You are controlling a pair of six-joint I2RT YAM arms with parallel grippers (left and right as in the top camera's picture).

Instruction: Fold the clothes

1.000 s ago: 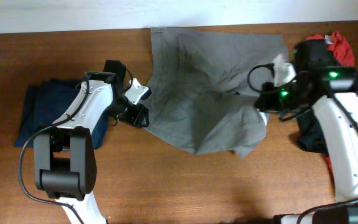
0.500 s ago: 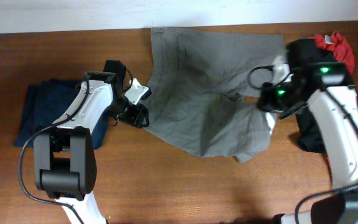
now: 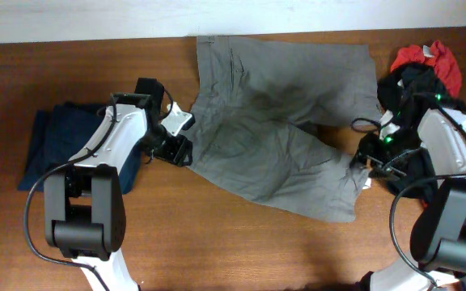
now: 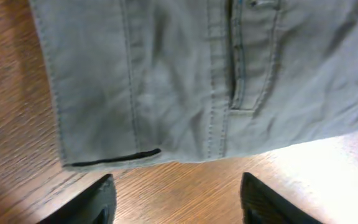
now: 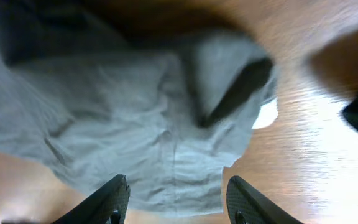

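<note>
Tabletop point(image 3: 217, 242) of brown wood is seen from overhead, with two white and black robot arms reaching in from the near side. Most of its far middle is covered by the grey shorts point(image 3: 281, 153), which are spread flat but creased, running from the far edge toward the near right. A navy garment point(image 3: 51, 149) is laid at the left, partly under the left arm. A heap of black and red garments point(image 3: 423, 69) is bunched at the far right, behind the right arm.

The left gripper point(image 3: 178, 144) is placed just beside the left edge of the shorts. The right gripper point(image 3: 368, 158) is placed at their right edge, near the lower right corner.

Detail lost from above is given by the wrist cameras. In the left wrist view, rows of stitching and a narrow dark slit point(image 4: 114, 158) along the cloth's edge are shown, with bare wood below it. In the right wrist view, a rumpled fold of the shorts with a dark hollow is shown, and a small white label point(image 5: 266, 115) is seen at its right side.

The left gripper's jaws are spread wide over bare wood, short of the cloth edge, with nothing between them. The right gripper's jaws are likewise spread apart above the rumpled cloth, and nothing is pinched.
</note>
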